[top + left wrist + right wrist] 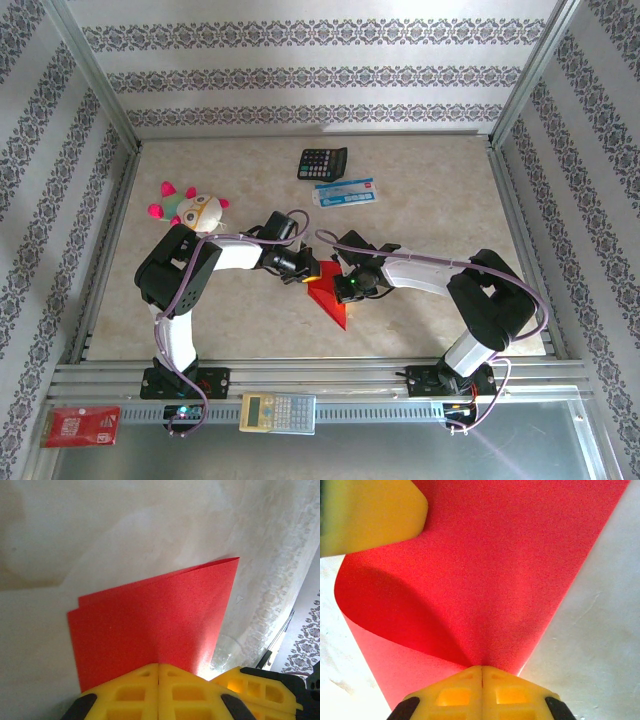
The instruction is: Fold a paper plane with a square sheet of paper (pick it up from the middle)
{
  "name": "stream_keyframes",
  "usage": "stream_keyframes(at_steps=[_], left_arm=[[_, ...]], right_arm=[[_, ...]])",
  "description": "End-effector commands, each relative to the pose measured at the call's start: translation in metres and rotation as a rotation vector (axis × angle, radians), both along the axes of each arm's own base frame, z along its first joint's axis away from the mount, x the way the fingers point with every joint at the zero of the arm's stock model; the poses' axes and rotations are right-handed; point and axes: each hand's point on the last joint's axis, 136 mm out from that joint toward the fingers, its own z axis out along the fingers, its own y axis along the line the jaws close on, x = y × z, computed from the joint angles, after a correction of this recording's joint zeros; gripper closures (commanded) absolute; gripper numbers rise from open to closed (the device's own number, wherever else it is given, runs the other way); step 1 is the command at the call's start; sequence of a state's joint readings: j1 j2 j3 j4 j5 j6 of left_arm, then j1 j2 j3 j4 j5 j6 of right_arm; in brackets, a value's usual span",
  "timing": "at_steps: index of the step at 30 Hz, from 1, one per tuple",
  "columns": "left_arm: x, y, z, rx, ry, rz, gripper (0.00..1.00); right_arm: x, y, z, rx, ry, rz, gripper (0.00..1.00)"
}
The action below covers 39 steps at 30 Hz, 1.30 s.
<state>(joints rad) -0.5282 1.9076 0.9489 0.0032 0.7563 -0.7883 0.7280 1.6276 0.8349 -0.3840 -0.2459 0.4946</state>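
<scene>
While both arms fold inward with raised elbows, their wrists meet near the middle of the counter. The left tool is pressed together on one edge of the square sheet of paper, already doubled over. The right tool is clamped on it too, just beside the left, where one layer curls up. Seen from above, the red paper lies on the counter between the tools as a triangle, its long axis running far to near and its tip toward the arm bases. A black calculator, a blue-and-white packet and a plush toy sit well apart behind.
</scene>
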Motion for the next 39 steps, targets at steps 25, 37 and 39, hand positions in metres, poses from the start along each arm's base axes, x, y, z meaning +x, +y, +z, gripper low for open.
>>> stream_keyframes(at_steps=[25, 37, 39], left_arm=[[-0.026, 0.014, -0.032, 0.109, 0.096, -0.014, 0.92], [-0.026, 0.013, -0.032, 0.109, 0.095, -0.015, 0.92], [-0.026, 0.013, -0.032, 0.110, 0.096, -0.014, 0.92]], right_arm=[[0.003, -0.006, -0.004, -0.018, 0.000, -0.021, 1.00], [-0.001, -0.014, -0.012, -0.050, 0.011, -0.024, 1.00], [-0.001, -0.014, -0.013, -0.052, 0.012, -0.025, 1.00]])
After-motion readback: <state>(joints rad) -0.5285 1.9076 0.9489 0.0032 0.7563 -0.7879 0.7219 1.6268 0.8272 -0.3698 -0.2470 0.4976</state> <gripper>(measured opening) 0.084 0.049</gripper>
